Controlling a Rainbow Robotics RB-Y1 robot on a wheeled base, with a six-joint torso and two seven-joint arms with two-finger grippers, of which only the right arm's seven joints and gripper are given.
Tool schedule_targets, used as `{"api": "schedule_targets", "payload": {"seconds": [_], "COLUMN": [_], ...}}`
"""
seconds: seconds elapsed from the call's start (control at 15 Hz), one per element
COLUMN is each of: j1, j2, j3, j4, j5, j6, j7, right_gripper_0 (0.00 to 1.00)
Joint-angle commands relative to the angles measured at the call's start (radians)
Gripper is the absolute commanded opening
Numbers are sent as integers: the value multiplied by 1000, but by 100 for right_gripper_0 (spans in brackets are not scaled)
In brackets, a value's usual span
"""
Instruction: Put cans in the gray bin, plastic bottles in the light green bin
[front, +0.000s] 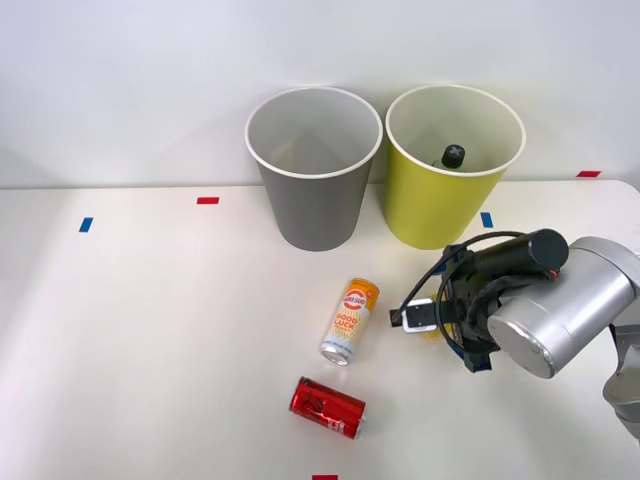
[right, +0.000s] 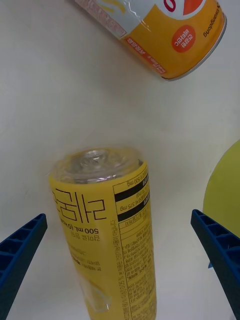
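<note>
Ribbed blue fingers (right: 20, 250) flank glossy, yellow-labelled cylindrical plastic bottle (right: 112, 235).

bins: gray bin (front: 314, 170) left, green bin (front: 453, 168) right, side by side at the table's (front: 150, 340) back
in green bin: a bottle (front: 452, 157)
cans: one can (front: 349, 321) before the bins, another (front: 327, 407) nearer (both lying)
second bottle (right: 117, 240): right of the cans, between the open fingers (right: 220, 252)

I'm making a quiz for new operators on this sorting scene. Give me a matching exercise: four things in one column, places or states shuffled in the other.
Things:
1. red can
2. orange-and-white can
3. yellow-labelled bottle
4. black-capped bottle

Places or states:
A. inside the light green bin
B. lying on the table nearest the front view's bottom edge
C. between the open fingers of the right gripper
D. on the table before the gray bin

Pairs: 1-B, 2-D, 3-C, 4-A
</note>
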Motion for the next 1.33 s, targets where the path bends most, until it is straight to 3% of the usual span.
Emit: {"api": "schedule_targets", "payload": {"seconds": [0.07,0.6,0.67,0.73,0.8,1.13,1.33], "j1": [-18,-18,-18,-18,-18,-18,-4], "j2": [23,80,83,86,86,86,93], "j3": [1,2,2,2,1,-6,-84], "j4": [62,116,120,120,120,119,119], "j5": [8,44,49,51,54,49,-68], "j6": [-1,1,1,1,-1,-4,-42], "j7": [5,7,10,11,11,5,-13], "right_gripper_0": [100,100,87,24,0,0,0]}}
